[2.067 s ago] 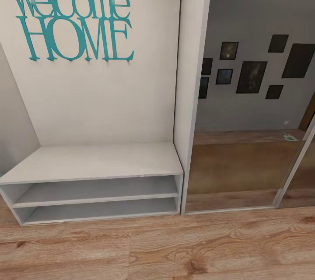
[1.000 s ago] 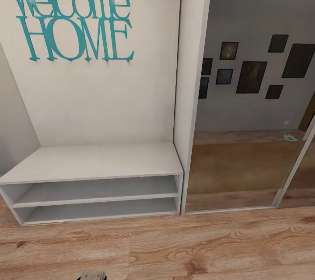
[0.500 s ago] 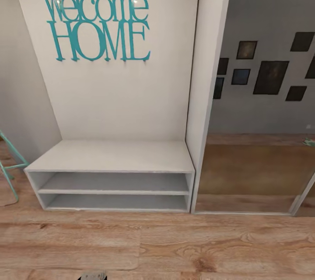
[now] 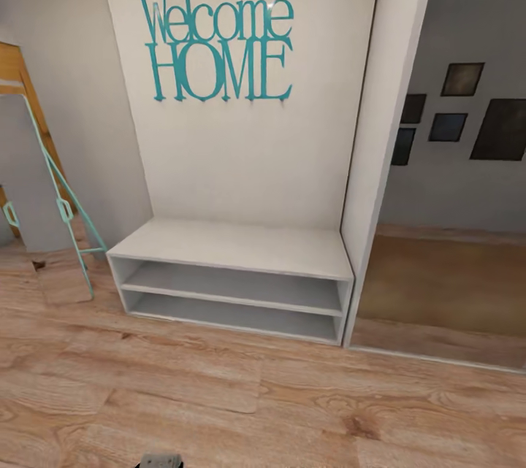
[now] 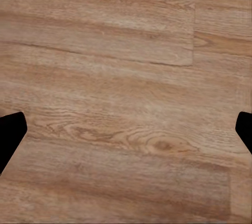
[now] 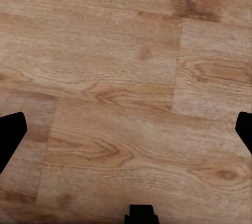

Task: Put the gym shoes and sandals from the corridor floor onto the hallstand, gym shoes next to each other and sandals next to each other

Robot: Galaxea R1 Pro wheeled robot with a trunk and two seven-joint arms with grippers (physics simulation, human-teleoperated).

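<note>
Showing, by label, what each view is presenting:

White rack: a low white bench-like rack (image 4: 232, 247) with teal lettering on the panel above it is standing against the wall in the head view, flat top over two open shelves; nothing is lying on the top or on either shelf.
Lettering: teal "Welcome HOME" lettering (image 4: 218, 44) is hanging on the white back panel (image 4: 248, 154), well above the rack's top.
Task's things: the hallstand is the white rack; gym shoes and sandals are lying outside these views, so their place cannot be told.
Wardrobe side: a tall white upright panel (image 4: 380, 147) is touching the rack's right end; beside it a mirrored surface (image 4: 453, 234) is reflecting a grey wall with dark picture frames (image 4: 462, 78) and wood floor.
Left of rack: a mint-green metal frame (image 4: 66, 212) is leaning near a tall grey panel, with a wooden piece (image 4: 18, 74) behind it.
Floor: wood-plank floor (image 4: 277, 409) is running in front of the rack.
Robot part: a small grey piece (image 4: 159, 461) is showing at the head view's lower edge; which part it is cannot be told.
Left gripper (image 5: 126, 135): dark fingertips are sitting at opposite edges of the left wrist view, spread wide over bare planks, gripping nothing.
Right gripper (image 6: 126, 135): fingertips likewise spread wide above the floor, empty.
</note>
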